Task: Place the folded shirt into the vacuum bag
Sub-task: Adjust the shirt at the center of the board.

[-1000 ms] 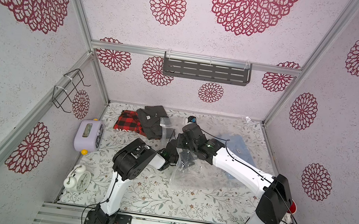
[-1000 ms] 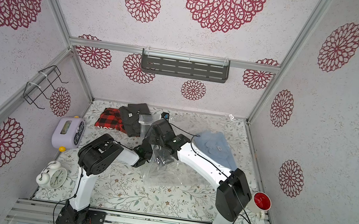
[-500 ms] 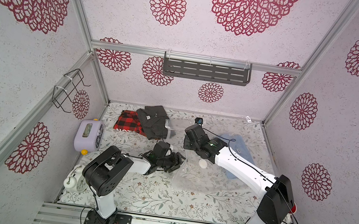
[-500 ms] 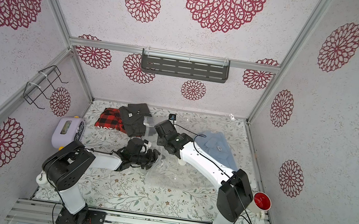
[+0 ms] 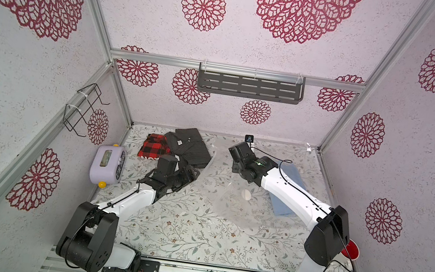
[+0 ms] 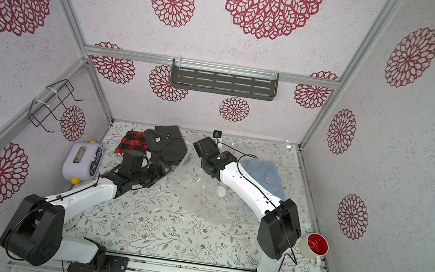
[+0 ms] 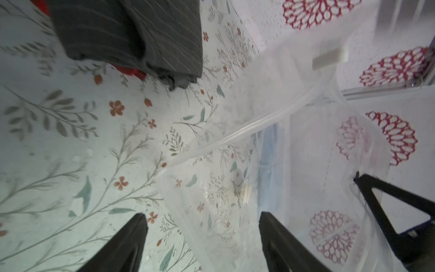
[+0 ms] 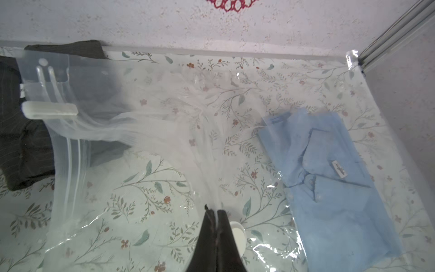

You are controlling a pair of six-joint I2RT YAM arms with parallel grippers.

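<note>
Right claw [image 8: 215,212] clamped on vacuum bag [image 8: 164,122] film; left claw [image 7: 202,214] spread wide, empty, beside bag edge.

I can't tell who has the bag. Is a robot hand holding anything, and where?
The right gripper pinches a fold of the vacuum bag near its valve cap. The left gripper is open, holding nothing.

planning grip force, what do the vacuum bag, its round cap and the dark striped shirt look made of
The vacuum bag looks like thin clear plastic film, glossy: the floral mat shows through it and its creases glint. The round cap is probably hard white plastic, smooth. The dark striped shirt looks like woven cloth, matte charcoal with pale pinstripes and soft folds; fibre unclear.
</note>
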